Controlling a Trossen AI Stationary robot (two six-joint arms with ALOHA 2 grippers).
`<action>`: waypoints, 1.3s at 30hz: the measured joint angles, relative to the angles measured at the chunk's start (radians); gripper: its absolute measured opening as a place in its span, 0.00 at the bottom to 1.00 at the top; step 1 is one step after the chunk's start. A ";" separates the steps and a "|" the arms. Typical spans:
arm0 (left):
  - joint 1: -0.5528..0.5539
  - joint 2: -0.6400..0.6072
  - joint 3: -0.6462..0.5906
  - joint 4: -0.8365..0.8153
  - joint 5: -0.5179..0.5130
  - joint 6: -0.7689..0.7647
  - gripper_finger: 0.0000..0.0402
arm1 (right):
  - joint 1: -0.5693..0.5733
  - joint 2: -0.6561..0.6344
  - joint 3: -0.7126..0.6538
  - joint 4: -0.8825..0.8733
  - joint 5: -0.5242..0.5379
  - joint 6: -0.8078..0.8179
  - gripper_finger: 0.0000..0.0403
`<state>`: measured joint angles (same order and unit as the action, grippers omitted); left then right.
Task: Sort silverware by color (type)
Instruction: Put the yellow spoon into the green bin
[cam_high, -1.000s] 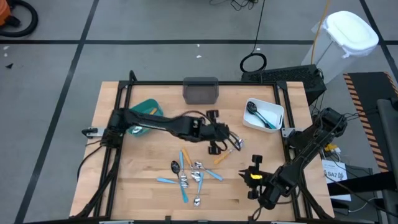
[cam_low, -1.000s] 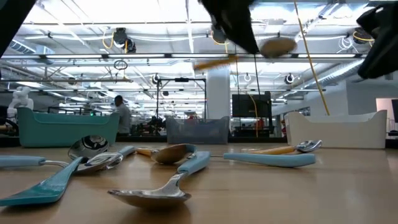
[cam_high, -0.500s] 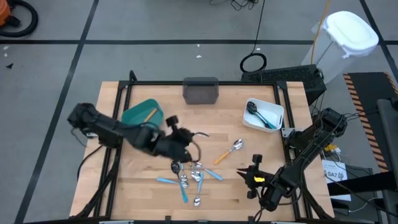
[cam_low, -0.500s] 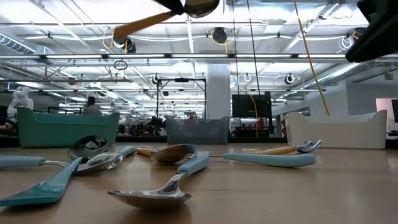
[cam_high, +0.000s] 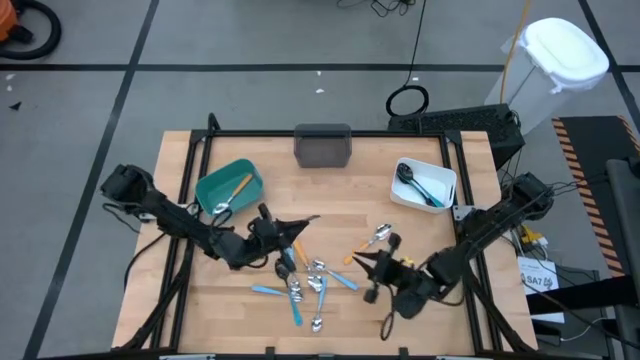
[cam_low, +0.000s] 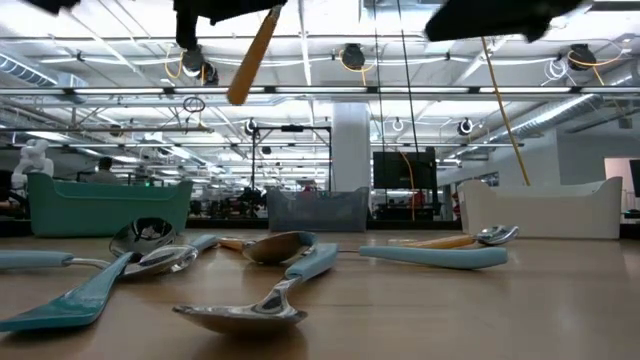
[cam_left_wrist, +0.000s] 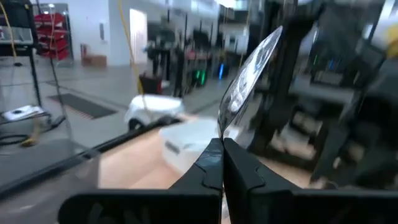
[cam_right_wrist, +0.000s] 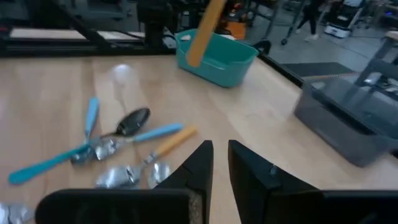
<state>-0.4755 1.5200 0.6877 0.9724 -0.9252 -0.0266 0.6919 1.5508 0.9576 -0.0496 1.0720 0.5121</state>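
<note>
We see the left gripper (cam_high: 284, 243) clamped on an orange-handled spoon (cam_left_wrist: 250, 68), its polished bowl curved and glossy, held in the air between the teal bin (cam_high: 228, 187) and the heap of silverware (cam_high: 308, 283) on the pale wooden counter (cam_high: 175, 165). The heap mixes shiny metal heads with smooth blue and orange handles. The right gripper (cam_high: 372, 270) hangs just beside the heap, its dark fingers (cam_right_wrist: 198, 163) a narrow gap apart and holding nothing. The white bin (cam_high: 424, 186) holds dark-headed, blue-handled pieces; a squared grey bin (cam_high: 323, 146) sits at the far edge.
</note>
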 joint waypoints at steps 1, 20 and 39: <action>0.000 0.020 -0.014 0.075 0.002 0.004 0.00 | -0.016 0.013 0.000 0.046 -0.005 -0.030 0.11; 0.002 0.374 0.108 0.590 0.020 0.214 0.00 | -0.233 0.388 0.000 0.906 -0.103 -0.554 0.36; 0.003 0.373 0.146 0.521 0.029 0.242 0.00 | -0.293 0.399 0.000 0.894 -0.159 -0.552 0.52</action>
<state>-0.4728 1.8935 0.8341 1.4935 -0.8966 0.2153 0.3985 1.9499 0.9577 0.8448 0.9126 -0.0397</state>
